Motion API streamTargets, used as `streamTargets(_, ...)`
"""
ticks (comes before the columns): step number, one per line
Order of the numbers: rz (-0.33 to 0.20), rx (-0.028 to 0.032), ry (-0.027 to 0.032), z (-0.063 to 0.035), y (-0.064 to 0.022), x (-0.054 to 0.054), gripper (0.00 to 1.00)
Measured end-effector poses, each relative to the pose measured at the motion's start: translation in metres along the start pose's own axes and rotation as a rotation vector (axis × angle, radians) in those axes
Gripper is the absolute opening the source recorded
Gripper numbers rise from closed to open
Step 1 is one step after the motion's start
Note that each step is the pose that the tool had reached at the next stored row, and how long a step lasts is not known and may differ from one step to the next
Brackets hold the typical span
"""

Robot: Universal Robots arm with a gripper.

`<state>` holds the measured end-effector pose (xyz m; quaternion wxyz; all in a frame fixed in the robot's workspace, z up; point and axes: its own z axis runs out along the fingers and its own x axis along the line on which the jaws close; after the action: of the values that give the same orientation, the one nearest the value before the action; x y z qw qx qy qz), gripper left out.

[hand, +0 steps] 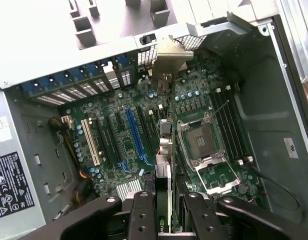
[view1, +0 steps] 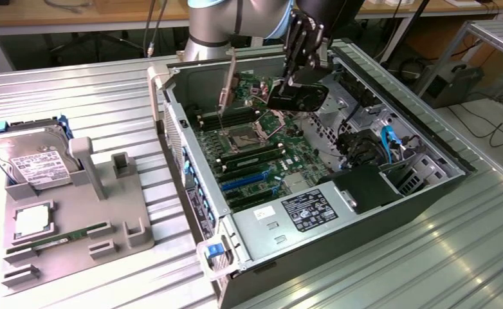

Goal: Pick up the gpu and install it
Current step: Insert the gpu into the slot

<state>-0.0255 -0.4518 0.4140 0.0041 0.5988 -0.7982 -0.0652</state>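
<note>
The claw (hand: 166,216) is clamped on the gpu (hand: 164,180), held edge-down above the motherboard (hand: 108,145) inside the open case (hand: 274,115). Its edge should run parallel with the blue slot (hand: 135,131), bracket (hand: 171,52) facing the case's rear openings, and it should go down squarely.

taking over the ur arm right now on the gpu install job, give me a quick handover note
Gripper: fingers shut on the gpu, gripping the card near its middle.
Gpu: held on edge in the air inside the open computer case, over the motherboard, with its silver bracket end toward the case's rear wall.
Done: gpu picked up and brought into the case.
Left: the install. The card sits in no slot, and the blue slot is bare.
Aside: hard drive and memory stick are on the grey holder beside the case.
</note>
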Motion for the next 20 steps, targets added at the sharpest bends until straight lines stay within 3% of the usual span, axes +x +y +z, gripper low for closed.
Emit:
streamTargets(5, -0.077, -0.0013, 0.0035, 0.0004, 0.0000, 0.0000, 0.26)
streamTargets(15, -0.270, -0.0057, 0.0211, 0.0029, -0.0004, 0.0002, 0.26)
streamTargets(17, -0.284, -0.0031, 0.0216, 0.0034, -0.0007, 0.0014, 0.26)
streamTargets(20, -0.286, -0.0003, 0.0155, 0.0054, -0.0027, 0.0093, 0.26)
